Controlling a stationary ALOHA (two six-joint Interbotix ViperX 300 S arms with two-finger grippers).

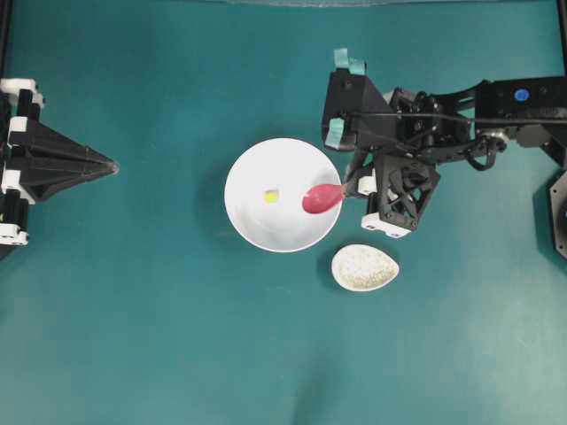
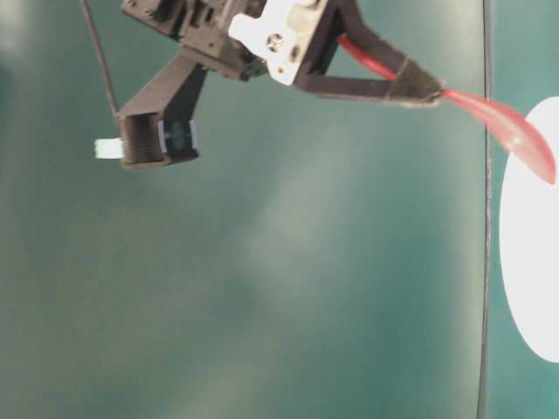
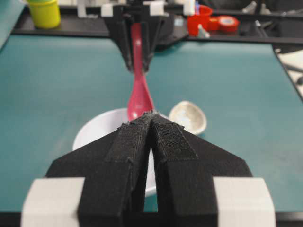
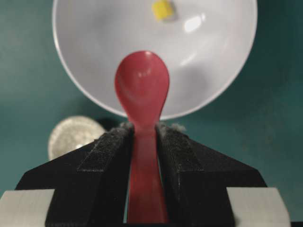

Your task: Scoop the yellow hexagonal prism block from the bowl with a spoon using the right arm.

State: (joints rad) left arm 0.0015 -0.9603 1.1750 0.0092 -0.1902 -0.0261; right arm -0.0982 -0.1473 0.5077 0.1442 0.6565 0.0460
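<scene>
The white bowl (image 1: pixel 257 221) sits mid-table with the yellow hexagonal prism block (image 1: pixel 271 196) lying inside it, left of centre; the block (image 4: pixel 163 9) also shows at the bowl's far side in the right wrist view. My right gripper (image 4: pixel 144 128) is shut on the handle of the pink-red spoon (image 4: pixel 142 85), whose empty scoop hangs over the bowl's (image 4: pixel 213 71) near rim. Overhead, the spoon (image 1: pixel 322 197) reaches in from the bowl's right edge, short of the block. My left gripper (image 1: pixel 113 165) rests far left, shut and empty, its tips (image 3: pixel 152 113) together.
A small speckled egg-shaped spoon rest (image 1: pixel 365 267) lies just below and right of the bowl. Beyond the table's far edge stand a yellow cup (image 3: pixel 43 12) and a red cup (image 3: pixel 199 20) with tape rolls.
</scene>
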